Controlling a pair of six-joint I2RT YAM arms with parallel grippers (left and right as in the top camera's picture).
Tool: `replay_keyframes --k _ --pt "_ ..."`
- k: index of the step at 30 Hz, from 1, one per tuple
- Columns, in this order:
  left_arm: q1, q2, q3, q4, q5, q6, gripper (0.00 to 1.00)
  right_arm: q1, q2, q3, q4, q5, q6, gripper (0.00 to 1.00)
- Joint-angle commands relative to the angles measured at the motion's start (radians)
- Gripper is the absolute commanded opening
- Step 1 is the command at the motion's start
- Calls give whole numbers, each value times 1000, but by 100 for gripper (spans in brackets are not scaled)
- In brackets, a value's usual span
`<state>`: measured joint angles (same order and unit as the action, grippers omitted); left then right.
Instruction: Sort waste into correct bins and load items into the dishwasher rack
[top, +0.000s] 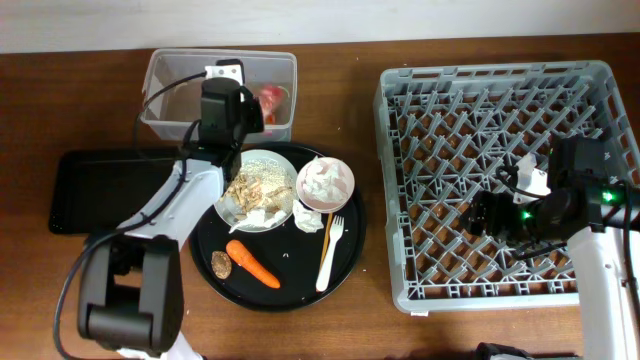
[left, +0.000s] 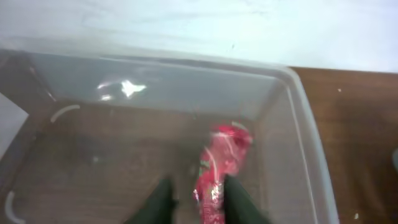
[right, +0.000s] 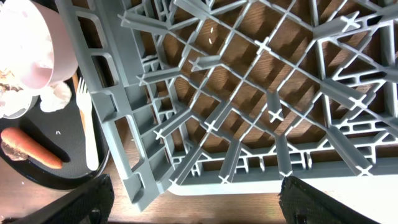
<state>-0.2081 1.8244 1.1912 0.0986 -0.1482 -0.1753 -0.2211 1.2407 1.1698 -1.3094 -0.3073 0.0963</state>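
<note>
My left gripper (left: 199, 202) hangs slightly open above the clear tub (top: 165, 105). The small red wrapper (left: 221, 158) lies in the tub, below the fingers; it also shows in the overhead view (top: 272, 98). My right gripper (right: 196, 202) is wide open and empty over the front left part of the grey dishwasher rack (top: 500, 280). The grey-white bowl (top: 258, 190) holds beige scraps and a tissue. The pink bowl (top: 325, 183) holds a tissue. The pale fork (top: 330, 250), the carrot (top: 253, 263) and the brown lump (top: 221, 263) lie nearby. No cups are in view.
The bowls, fork, carrot, lump and a loose tissue (top: 308, 220) sit on a big round black tray (top: 290, 290). The shallow black rectangular tray (top: 100, 190) lies to its left, in front of the tub. The rack stands to the right on the brown table.
</note>
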Motion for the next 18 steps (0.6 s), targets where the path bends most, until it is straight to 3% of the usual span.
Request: replay_keyframes --k 1,2,8,10,13,18 --pt "3 -5 10 12 -9 6 83 -2 -4 11 0 6 -14 89" --pt "3 -32 10 -16 -6 6 99 -2 -4 11 0 6 -14 89" --pt "3 -311 9 -824 191 5 99 -2 -4 11 0 24 -14 89" --pt "3 -303 -6 -981 245 5 99 -2 -4 11 -1 32 -14 89" --pt "2 -298 -121 -984 268 5 99 -2 -4 11 -1 31 -14 89" --pt "2 -298 -260 -811 270 4 93 -2 -4 11 -5 31 -14 89"
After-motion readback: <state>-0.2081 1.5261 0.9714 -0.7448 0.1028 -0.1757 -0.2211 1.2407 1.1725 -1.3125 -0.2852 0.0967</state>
